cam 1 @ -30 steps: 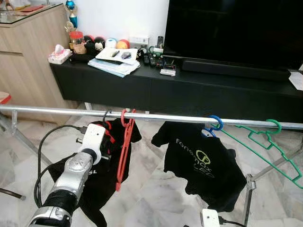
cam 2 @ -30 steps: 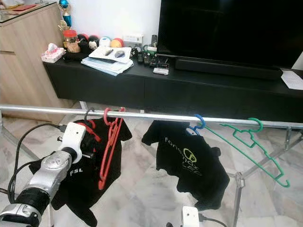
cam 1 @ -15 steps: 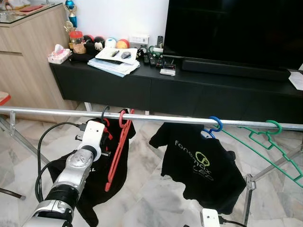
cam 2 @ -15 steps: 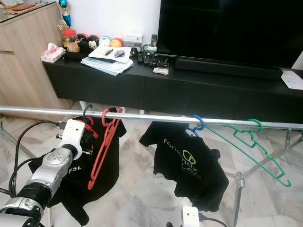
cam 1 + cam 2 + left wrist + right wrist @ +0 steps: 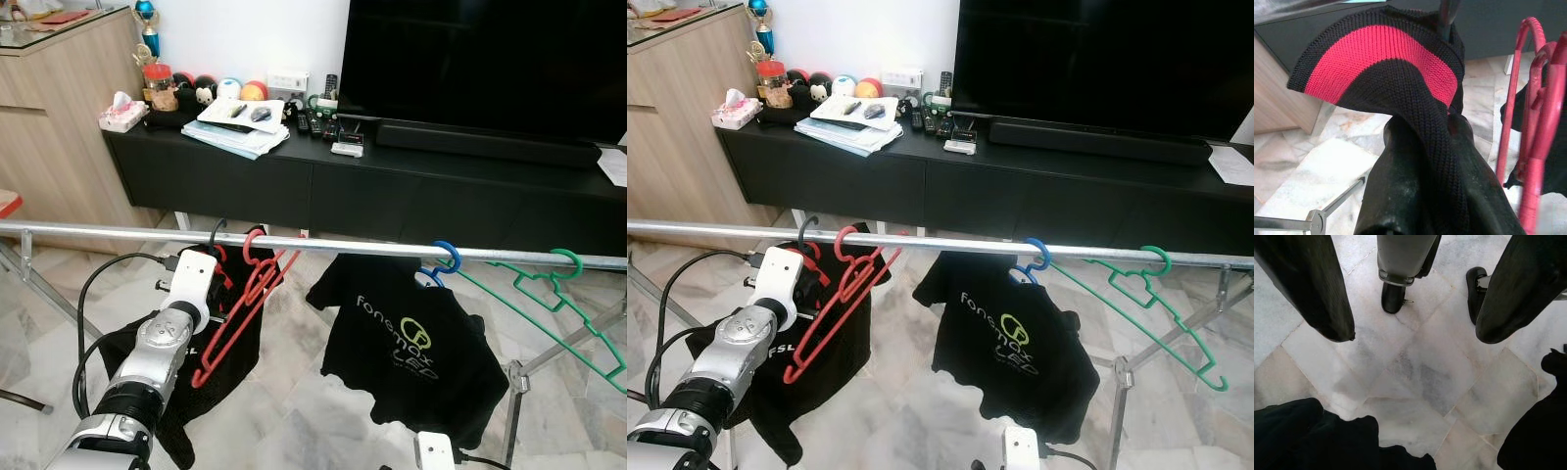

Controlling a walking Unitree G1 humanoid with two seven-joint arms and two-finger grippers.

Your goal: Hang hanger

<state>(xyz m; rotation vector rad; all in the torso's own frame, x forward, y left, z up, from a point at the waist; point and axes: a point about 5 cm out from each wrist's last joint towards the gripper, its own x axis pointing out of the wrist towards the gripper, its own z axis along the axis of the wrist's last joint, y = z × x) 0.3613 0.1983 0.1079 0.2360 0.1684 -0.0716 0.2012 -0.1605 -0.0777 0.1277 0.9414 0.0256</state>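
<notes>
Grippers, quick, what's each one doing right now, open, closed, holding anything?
Left gripper: shut on the collar of the black shirt with the red band, up at the rail.
Right gripper: open, holding nothing, hanging above the marble floor.

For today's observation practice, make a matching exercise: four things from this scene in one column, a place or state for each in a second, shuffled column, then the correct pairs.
Column A
1. red hanger
2. green hanger
3. blue hanger
4. left gripper

Column B
a. carries the black T-shirt with a logo
b. empty, at the rail's right end
c. empty, swung out at a slant
d. at the black garment with a red band

Pairs: 1-c, 2-b, 3-a, 4-d
</notes>
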